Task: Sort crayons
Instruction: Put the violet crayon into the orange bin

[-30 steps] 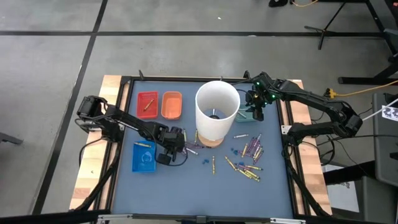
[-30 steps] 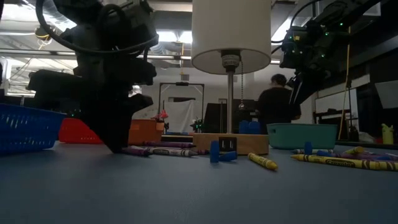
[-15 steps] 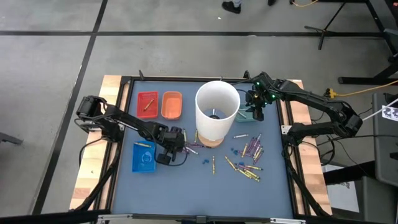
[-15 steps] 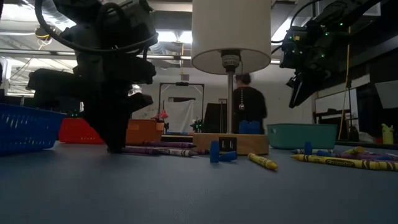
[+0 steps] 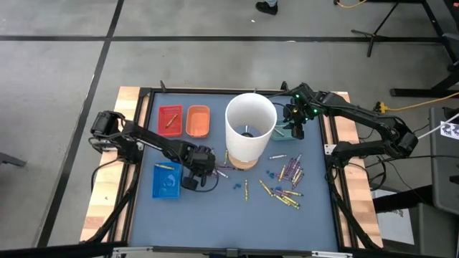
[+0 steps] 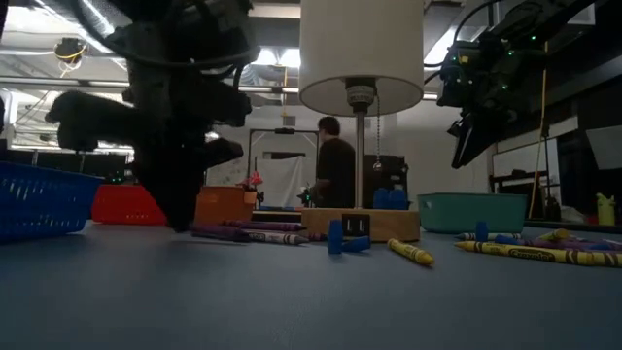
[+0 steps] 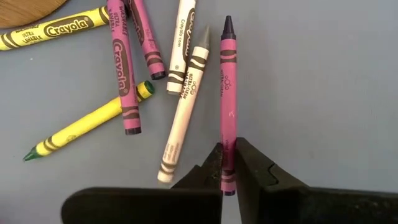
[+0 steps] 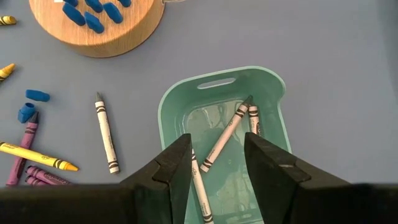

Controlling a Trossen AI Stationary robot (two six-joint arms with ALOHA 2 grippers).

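Robotics lab or workshop: concrete floor (image 5: 57, 86) with taped lines, ceiling strip lights (image 6: 272, 56), stands, cables (image 5: 423, 104), person (image 6: 335, 165) behind.

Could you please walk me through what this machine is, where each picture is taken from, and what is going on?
It is a robot with two dark arms at a blue-grey table, each ending in a two-finger claw. One picture looks straight down from above, one looks level across the tabletop, and two come from cameras on the arms' wrists.

On the table stand a white lamp on a wooden base, a red tray, an orange tray, a blue tray and a teal tray, with loose crayons scattered about.

The left claw is down at the table beside the lamp and has shut on a purple crayon. The right claw hangs open above the teal tray, which holds a few white crayons.
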